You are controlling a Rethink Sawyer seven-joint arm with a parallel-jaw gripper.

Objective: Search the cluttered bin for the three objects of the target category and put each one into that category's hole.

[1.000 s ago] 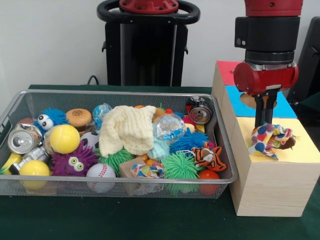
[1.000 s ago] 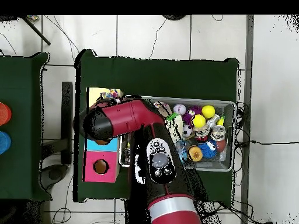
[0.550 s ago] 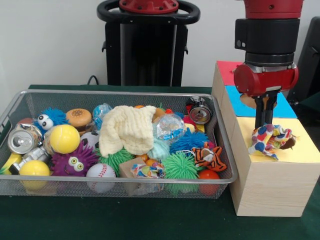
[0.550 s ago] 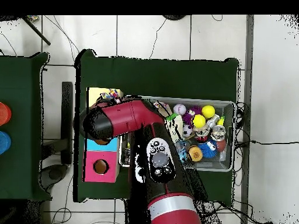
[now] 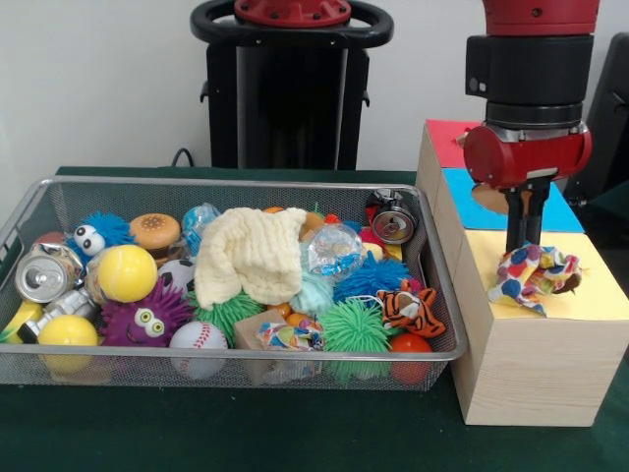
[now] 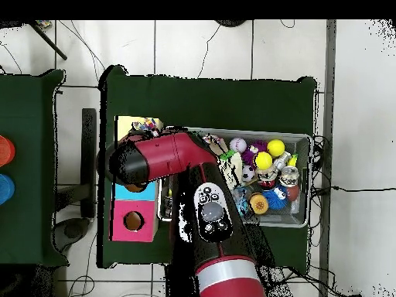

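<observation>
Directly under the claw (image 5: pixel 523 239) lay the spotted cloth (image 5: pixel 531 272), bunched over the hole in the yellow box (image 5: pixel 536 339) and spreading sideways, the narrow-set fingers touching its top, though whether they gripped it I could not tell

A robot lab. A green table (image 6: pixel 209 97) stands on tile floor (image 6: pixel 360 116), with cables (image 6: pixel 340 189) trailing at 3 o'clock.

Arm vertical — hand (image 5: pixel 524 236) pointing down, fingers close together.
</observation>
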